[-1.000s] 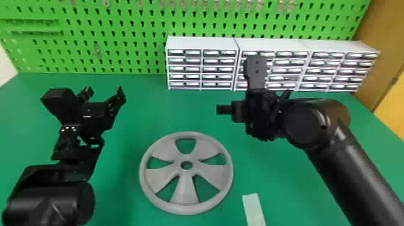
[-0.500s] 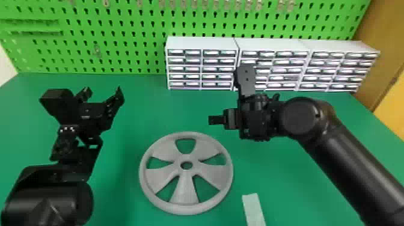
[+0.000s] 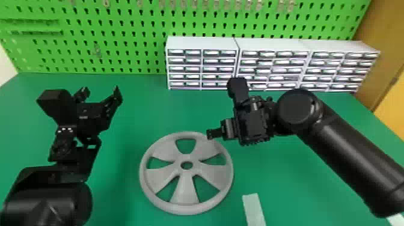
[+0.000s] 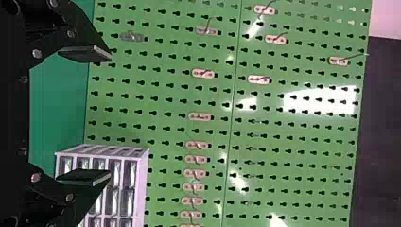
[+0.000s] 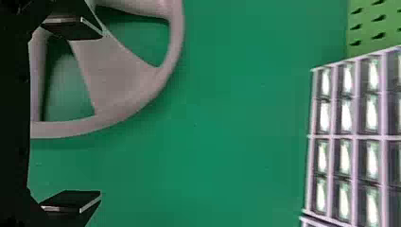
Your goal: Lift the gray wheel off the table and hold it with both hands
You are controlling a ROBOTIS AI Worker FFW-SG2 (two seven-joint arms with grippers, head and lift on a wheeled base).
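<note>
The gray wheel [image 3: 185, 192] lies flat on the green table [image 3: 144, 111] in the head view, a little left of centre. My left gripper [image 3: 102, 91] stands open left of and beyond the wheel, apart from it. In its wrist view the left gripper [image 4: 85, 116] has its two fingers wide apart with nothing between them. My right gripper [image 3: 214, 133] appears over the wheel's far right rim in the head view. The right wrist view has the right gripper [image 5: 73, 116] open, with part of the wheel [image 5: 118, 80] beyond its fingers and nothing gripped.
White drawer cabinets [image 3: 203, 43] stand along the back of the table, before a green pegboard [image 3: 120, 42]. A pale strip [image 3: 254, 209] lies on the table near the front, right of the wheel.
My right arm has moved left and nearer the front, bringing its gripper from beyond the wheel's right side to above its far right rim. The left arm has barely shifted; the wheel is unmoved.
</note>
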